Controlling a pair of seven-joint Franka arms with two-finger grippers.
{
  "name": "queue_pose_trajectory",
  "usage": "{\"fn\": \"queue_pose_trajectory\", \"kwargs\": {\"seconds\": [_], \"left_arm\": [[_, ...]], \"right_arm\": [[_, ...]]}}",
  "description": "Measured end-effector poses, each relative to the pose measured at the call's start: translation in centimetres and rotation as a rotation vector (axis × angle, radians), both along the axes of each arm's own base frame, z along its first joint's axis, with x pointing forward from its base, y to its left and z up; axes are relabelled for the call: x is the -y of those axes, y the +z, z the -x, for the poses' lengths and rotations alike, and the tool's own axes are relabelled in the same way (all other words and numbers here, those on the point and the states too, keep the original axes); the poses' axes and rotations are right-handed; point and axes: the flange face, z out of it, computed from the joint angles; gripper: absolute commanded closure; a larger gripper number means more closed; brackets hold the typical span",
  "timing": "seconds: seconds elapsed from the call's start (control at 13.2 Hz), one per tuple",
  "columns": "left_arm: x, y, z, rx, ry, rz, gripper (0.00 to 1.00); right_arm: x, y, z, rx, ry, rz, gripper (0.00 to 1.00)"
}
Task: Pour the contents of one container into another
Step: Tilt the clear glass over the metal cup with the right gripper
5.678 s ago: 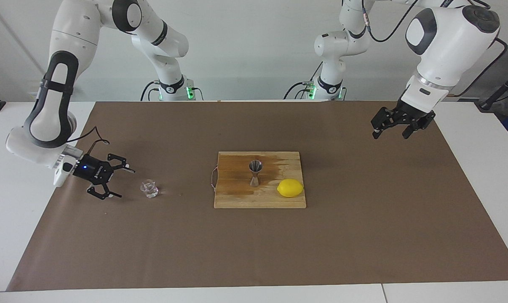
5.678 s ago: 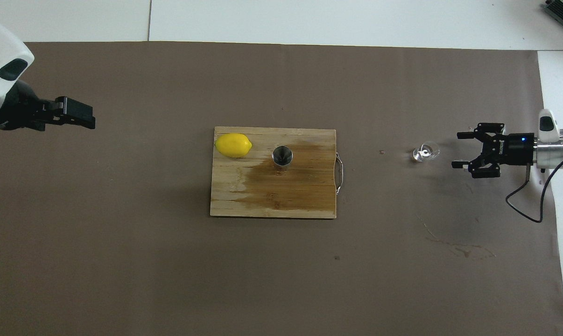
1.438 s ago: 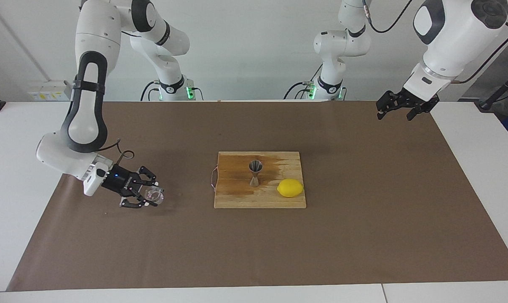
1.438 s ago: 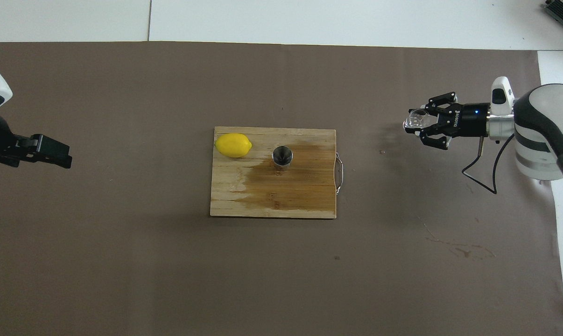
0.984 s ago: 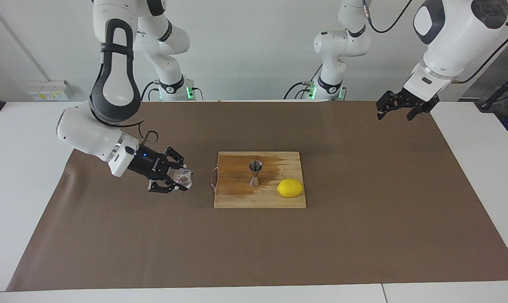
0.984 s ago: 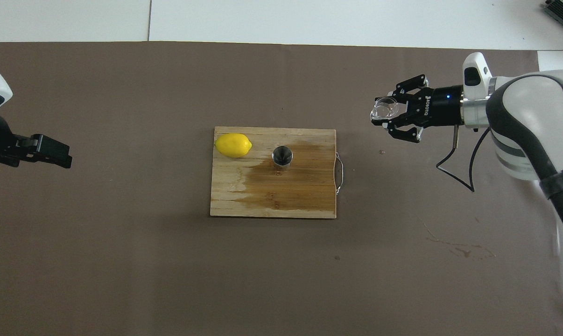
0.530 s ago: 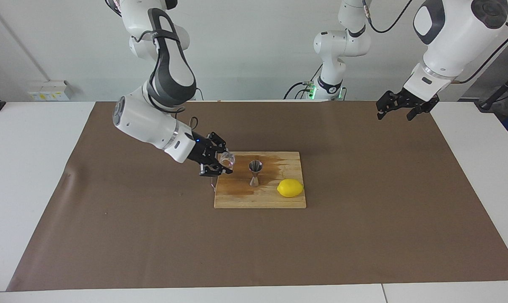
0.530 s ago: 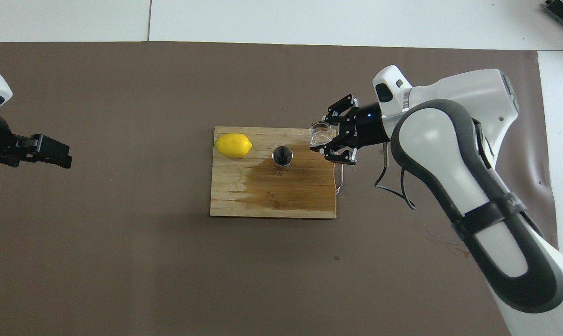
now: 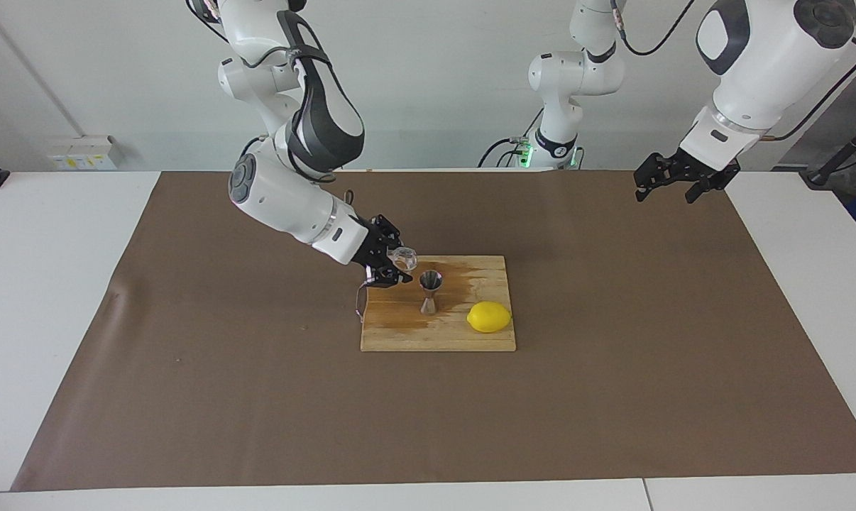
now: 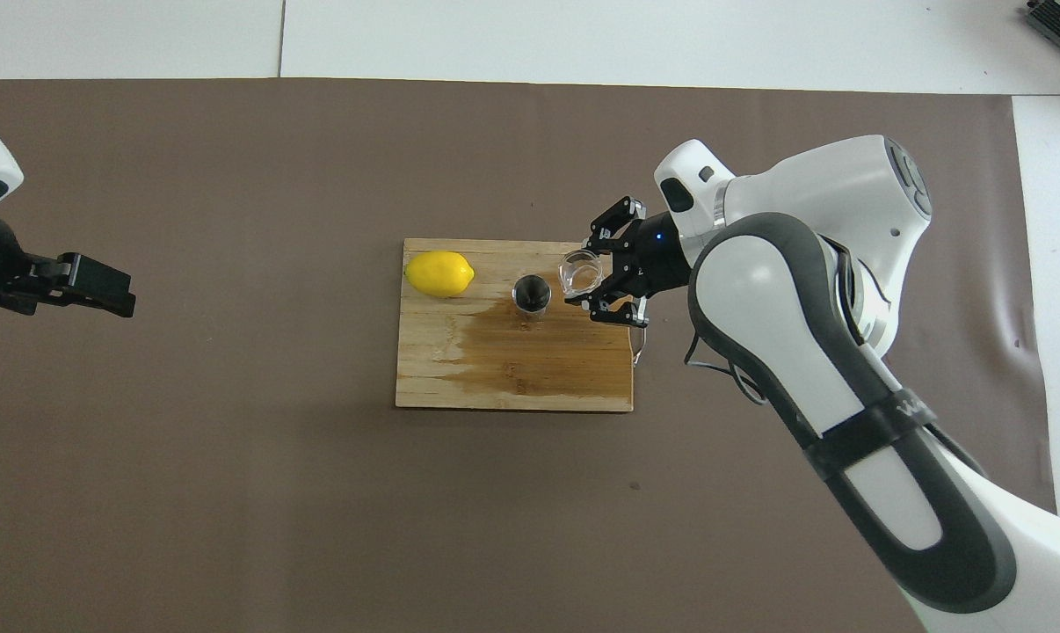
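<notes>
Glass cup (image 9: 403,258): gripped in right end effector (image 9: 394,265), raised over cutting board (image 9: 399,333), just beside jigger (image 9: 429,290).
Jigger: upright on board, near lemon (image 9: 489,316).
Pour: judge cup lip should sit over jigger mouth; tip slowly, narrow target.
Left end effector (image 9: 668,184): open, empty, waiting over table (image 9: 612,397).

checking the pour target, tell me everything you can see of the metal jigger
The jigger is a small silvery steel measure, hourglass-shaped: two cones joined at a narrow waist. It stands upright on the wooden cutting board, on the board's darker, wet-looking patch, open mouth up; from overhead the mouth looks dark and whether it holds liquid cannot be told. A lemon lies beside it, apart. Nothing touches it but the board. The right gripper holds the clear glass cup in the air just beside its rim.
</notes>
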Motion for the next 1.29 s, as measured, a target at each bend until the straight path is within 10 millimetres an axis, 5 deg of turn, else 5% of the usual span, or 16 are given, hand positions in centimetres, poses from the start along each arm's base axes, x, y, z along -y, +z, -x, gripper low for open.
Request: {"fn": "queue_pose_trajectory", "kwargs": {"seconds": [1.29], "left_arm": [[0.0,0.0,0.0,0.0,0.0,0.0,0.0]], "right_arm": [[-4.4,1.2,2.4,-0.08,-0.099,0.248,0.72]]}}
